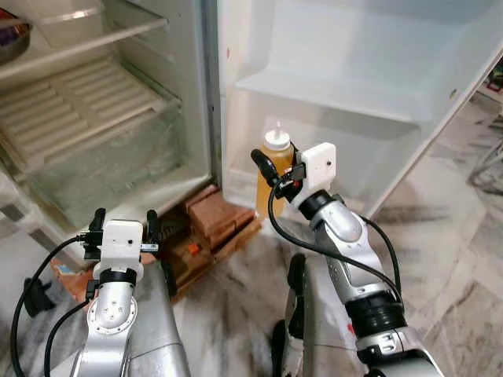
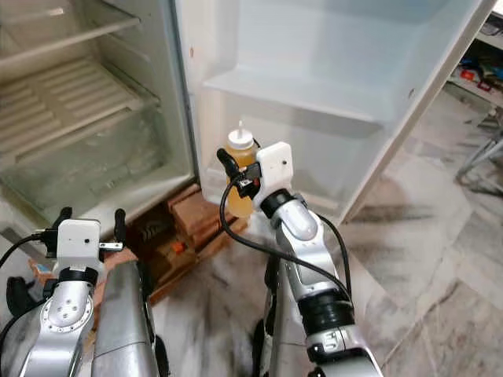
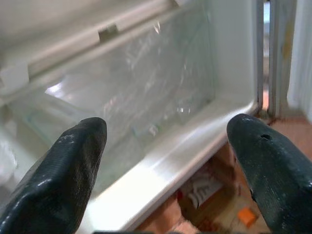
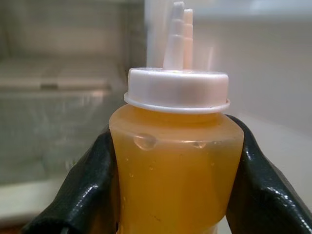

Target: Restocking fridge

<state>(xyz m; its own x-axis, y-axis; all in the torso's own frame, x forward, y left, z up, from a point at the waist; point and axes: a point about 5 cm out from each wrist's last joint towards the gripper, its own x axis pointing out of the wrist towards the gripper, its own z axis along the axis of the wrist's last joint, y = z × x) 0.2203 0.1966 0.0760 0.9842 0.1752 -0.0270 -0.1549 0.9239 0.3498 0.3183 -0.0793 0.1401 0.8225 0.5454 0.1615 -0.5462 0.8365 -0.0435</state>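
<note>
A squeeze bottle of orange-yellow sauce with a white nozzle cap is upright, held in front of the open fridge door's lowest shelf. My right gripper is shut on the bottle, one black finger on each side of its body. My left gripper is low at the left, open, with nothing between its fingers, facing the clear crisper drawer at the bottom of the fridge.
The fridge compartment has white slatted shelves and a dark bowl at the top left. Bricks and wooden boards prop up the fridge. Marble floor spreads to the right. The door shelf above is bare.
</note>
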